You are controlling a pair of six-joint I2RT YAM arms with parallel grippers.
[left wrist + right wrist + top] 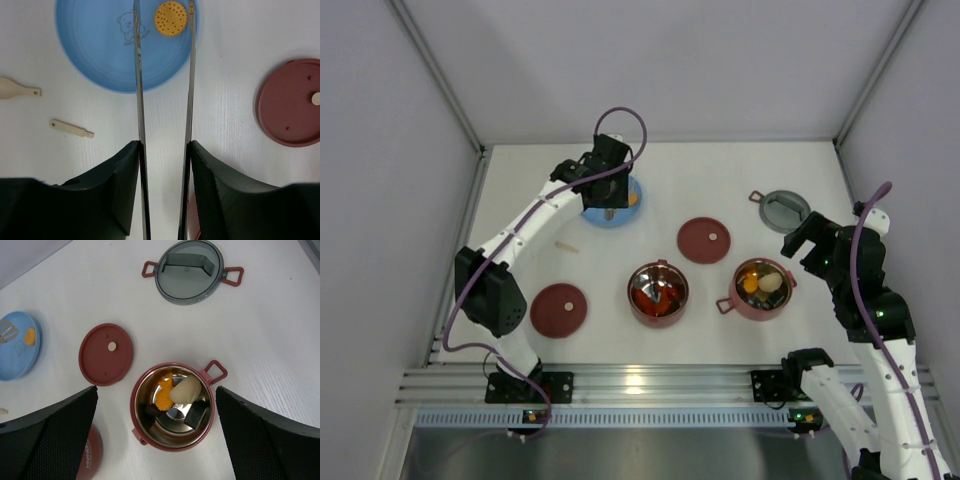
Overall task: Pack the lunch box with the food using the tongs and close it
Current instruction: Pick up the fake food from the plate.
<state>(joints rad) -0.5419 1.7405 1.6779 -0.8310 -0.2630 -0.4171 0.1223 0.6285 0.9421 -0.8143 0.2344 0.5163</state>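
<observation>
The left gripper is holding the tongs by their sides, a little left of the middle of the table, over the blue plate. The tongs are standing spread, one arm on each side of the orange biscuit and not pinching it, though the right arm is lying just beside its edge. Their tips are running out of the wrist view. That biscuit looks like the only piece of food on the plate, so the packing is probably nearing its end. The middle bowl is already holding red and orange pieces, and the right bowl is holding orange, black and pale beige pieces. The right gripper is hovering above that bowl, jaws wide and empty. Closing is not yet begun. The two maroon lids are lying flat on the table apart from the bowls, the bowls are sitting side by side unstacked, and the grey top lid is resting at the far right.
</observation>
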